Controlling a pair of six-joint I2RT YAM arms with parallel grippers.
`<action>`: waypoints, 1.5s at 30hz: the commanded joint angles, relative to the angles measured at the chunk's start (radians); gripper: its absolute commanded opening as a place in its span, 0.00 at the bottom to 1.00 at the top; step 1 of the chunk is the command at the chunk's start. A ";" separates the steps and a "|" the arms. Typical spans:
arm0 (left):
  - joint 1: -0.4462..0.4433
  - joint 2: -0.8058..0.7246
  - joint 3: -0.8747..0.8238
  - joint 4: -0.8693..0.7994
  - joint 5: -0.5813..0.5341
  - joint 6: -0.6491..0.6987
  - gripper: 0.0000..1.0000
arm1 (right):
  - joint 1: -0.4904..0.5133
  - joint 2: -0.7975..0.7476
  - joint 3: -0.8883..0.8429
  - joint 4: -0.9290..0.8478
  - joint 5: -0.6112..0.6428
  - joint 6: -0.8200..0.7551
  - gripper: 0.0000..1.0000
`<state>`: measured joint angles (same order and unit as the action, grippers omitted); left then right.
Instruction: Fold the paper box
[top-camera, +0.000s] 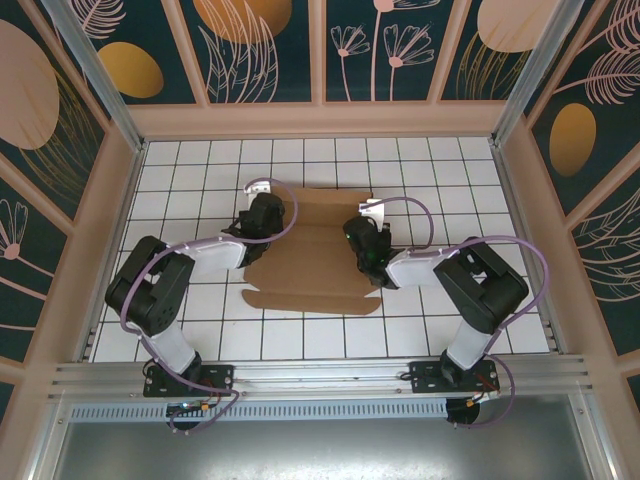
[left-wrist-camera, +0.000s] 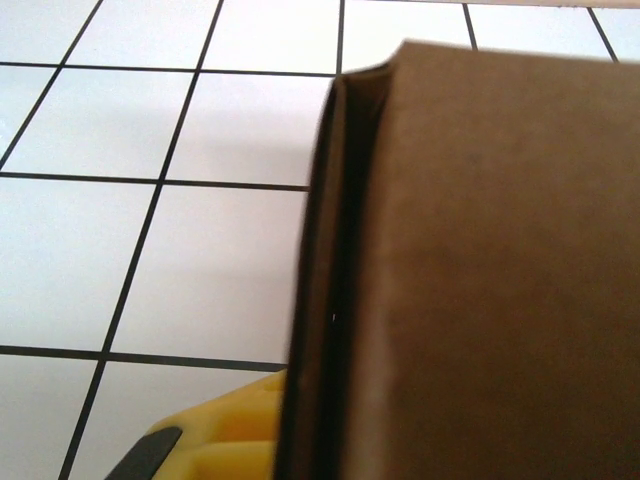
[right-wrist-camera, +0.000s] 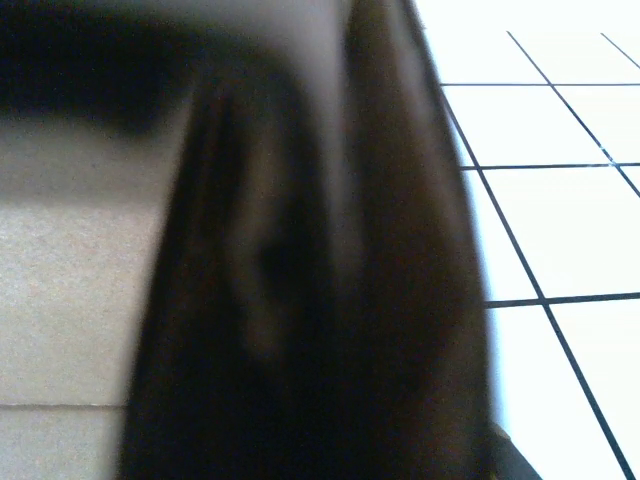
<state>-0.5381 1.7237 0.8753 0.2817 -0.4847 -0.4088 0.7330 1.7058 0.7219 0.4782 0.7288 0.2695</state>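
The paper box (top-camera: 305, 262) lies spread between the two pincers on the tiled bench (top-camera: 190, 165), with its long front flap nearer than both. The left pincer (top-camera: 262, 214) is clenched on a raised cardboard wall, one yellow finger (left-wrist-camera: 220, 440) pressed against it. Across the box, the right pincer (top-camera: 368, 248) is clenched beside a blurred brown wall; I cannot tell whether it is grasping that wall.
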 joint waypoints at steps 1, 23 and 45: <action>0.023 0.042 0.006 -0.049 -0.081 -0.116 0.00 | -0.005 0.025 0.003 -0.099 0.115 0.049 0.00; 0.024 -0.246 -0.255 0.169 0.249 0.027 0.83 | -0.053 0.012 -0.063 -0.011 0.112 -0.032 0.00; 0.233 -0.110 0.185 0.011 0.686 -0.041 0.82 | -0.051 0.020 -0.096 0.060 0.018 -0.085 0.00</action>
<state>-0.3233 1.5585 1.0336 0.3470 0.1070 -0.4229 0.6876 1.7065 0.6533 0.5808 0.7647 0.2157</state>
